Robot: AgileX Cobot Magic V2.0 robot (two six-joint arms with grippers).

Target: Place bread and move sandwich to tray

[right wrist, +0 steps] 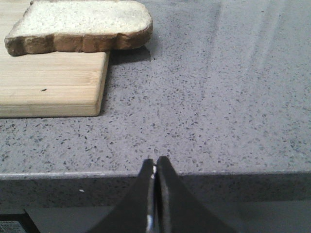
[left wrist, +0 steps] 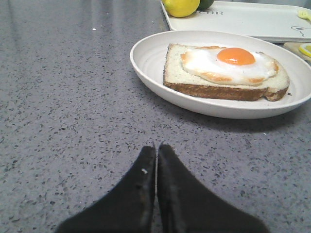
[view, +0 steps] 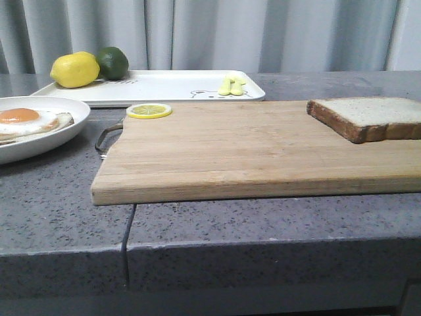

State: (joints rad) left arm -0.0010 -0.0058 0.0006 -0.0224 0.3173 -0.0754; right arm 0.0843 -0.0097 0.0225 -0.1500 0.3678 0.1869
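Observation:
The bread (view: 368, 117) (right wrist: 80, 24), a pale slice with a dark crust, lies on the right end of the wooden cutting board (view: 230, 151). The sandwich (left wrist: 226, 70) (view: 29, 122) is a bottom slice topped by a fried egg with an orange yolk, on a round white plate (left wrist: 146, 63) (view: 59, 135) at the left. The white tray (view: 164, 85) (left wrist: 252, 19) sits behind. My left gripper (left wrist: 156, 146) is shut and empty, low over the counter short of the plate. My right gripper (right wrist: 155, 161) is shut and empty at the counter's front edge, apart from the bread. Neither gripper shows in the front view.
A lemon (view: 74, 69) and a lime (view: 113, 62) rest on the tray's left end, small yellow pieces (view: 231, 85) on its right. A lemon slice (view: 149, 110) lies at the board's back left corner, by its metal handle (view: 105, 139). The grey counter edge (view: 263, 247) runs along the front.

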